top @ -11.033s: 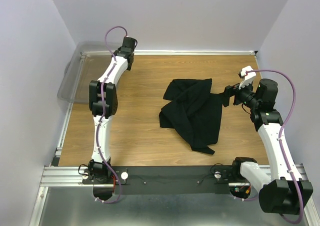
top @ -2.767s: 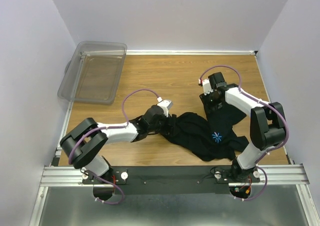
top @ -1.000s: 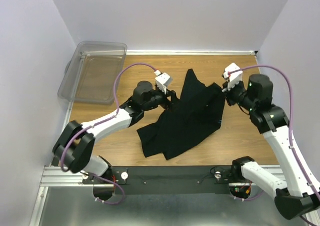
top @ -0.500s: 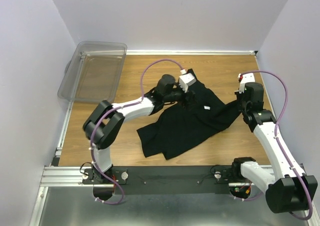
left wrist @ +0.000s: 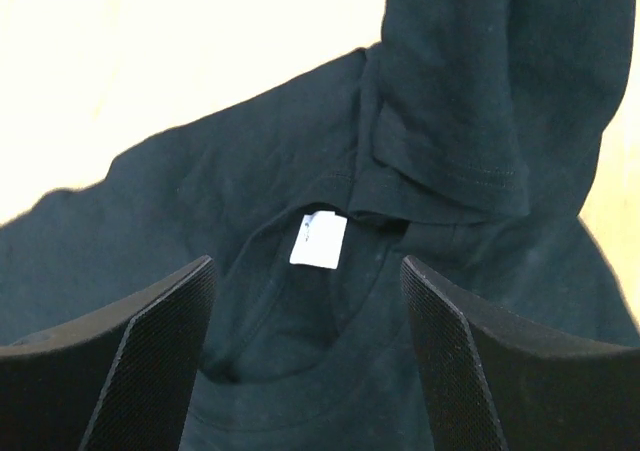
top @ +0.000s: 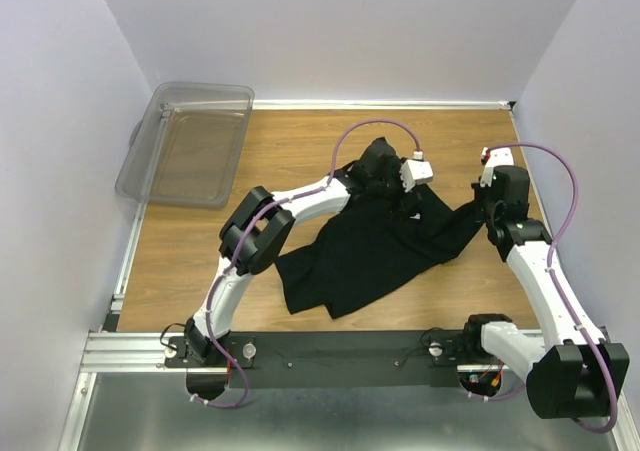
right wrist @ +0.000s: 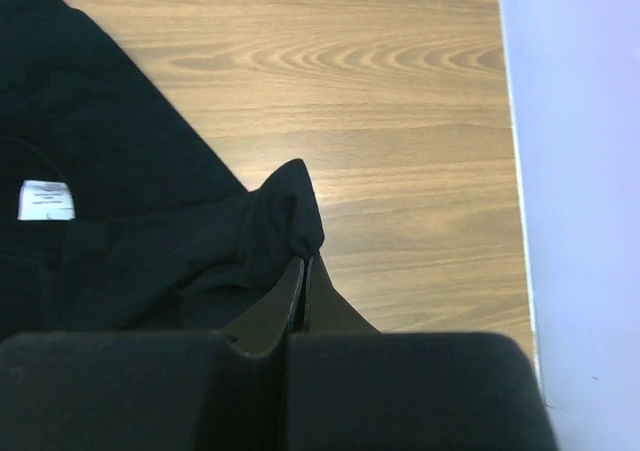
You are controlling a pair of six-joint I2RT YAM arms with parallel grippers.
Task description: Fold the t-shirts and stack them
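One black t-shirt [top: 355,256] lies rumpled on the wooden table, right of centre. My left gripper [top: 404,199] hangs open just above its neck opening. In the left wrist view the collar and white tag [left wrist: 319,239] lie between and ahead of the two spread fingers [left wrist: 150,356], which touch nothing, and a sleeve [left wrist: 450,161] is folded over beside the collar. My right gripper [right wrist: 303,259] is shut on a pinch of the shirt's right edge [right wrist: 285,211], low over the table [right wrist: 400,121]. The top view shows it [top: 479,215] at the shirt's right corner.
A clear plastic bin [top: 190,151] sits at the table's far left corner. The right wall [right wrist: 570,171] is close to my right gripper. Bare wood [top: 200,261] shows left of the shirt. The left arm reaches across the middle of the table.
My left arm has swung farther right and now hangs over the shirt's collar in the top view. The right gripper has taken its pinch, and the shirt has hardly shifted.
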